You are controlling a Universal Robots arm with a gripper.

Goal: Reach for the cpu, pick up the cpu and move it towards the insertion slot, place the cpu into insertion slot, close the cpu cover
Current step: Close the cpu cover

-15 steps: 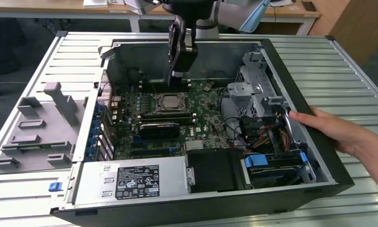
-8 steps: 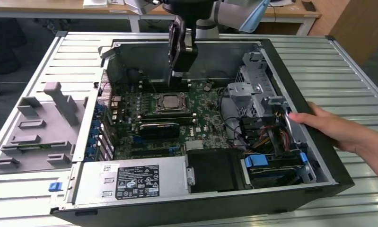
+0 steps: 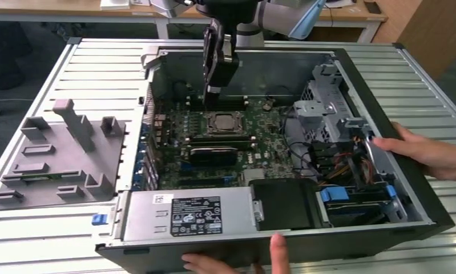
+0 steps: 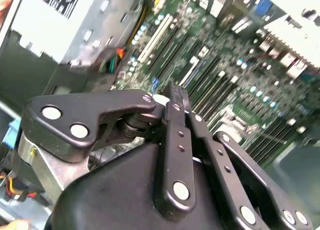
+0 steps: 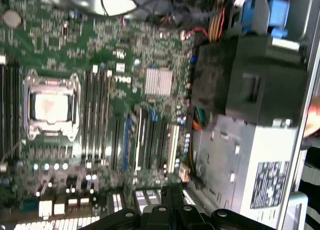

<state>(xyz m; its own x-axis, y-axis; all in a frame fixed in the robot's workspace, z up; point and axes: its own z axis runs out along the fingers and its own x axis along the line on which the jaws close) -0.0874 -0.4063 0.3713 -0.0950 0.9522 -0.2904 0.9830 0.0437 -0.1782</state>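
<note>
Exterior view, from its left: grey plastic fixture block (image 3: 60, 157) flat on the slatted metal table (image 3: 98, 63), well apart from the gripper. Open computer case (image 3: 364, 80) beside it, green motherboard (image 3: 270, 123) exposed inside. Silver power supply (image 3: 189, 214) along the near edge of the case, black shroud (image 3: 285, 202) just beside it towards the view's right. Gripper (image 3: 211, 97) hanging over the far part of the board, fingers drawn narrow, close together, nothing between them. Cpu (image 3: 225, 121) seated in the insertion slot (image 3: 225, 133), just below and slightly to the view's right of the fingertips (image 3: 210, 94), not touching. Cpu cover (image 3: 212, 127) lying down around the chip, pale top visible through the cut-out. Person's hands on the case: one (image 3: 430, 154) at the right wall, another (image 3: 235, 260) at the near edge.

First wrist view: cpu (image 5: 50, 107) pale and square inside the metal frame (image 5: 75, 108), memory slots (image 5: 97, 109) alongside, well apart from the fingers (image 5: 172, 197)
</note>
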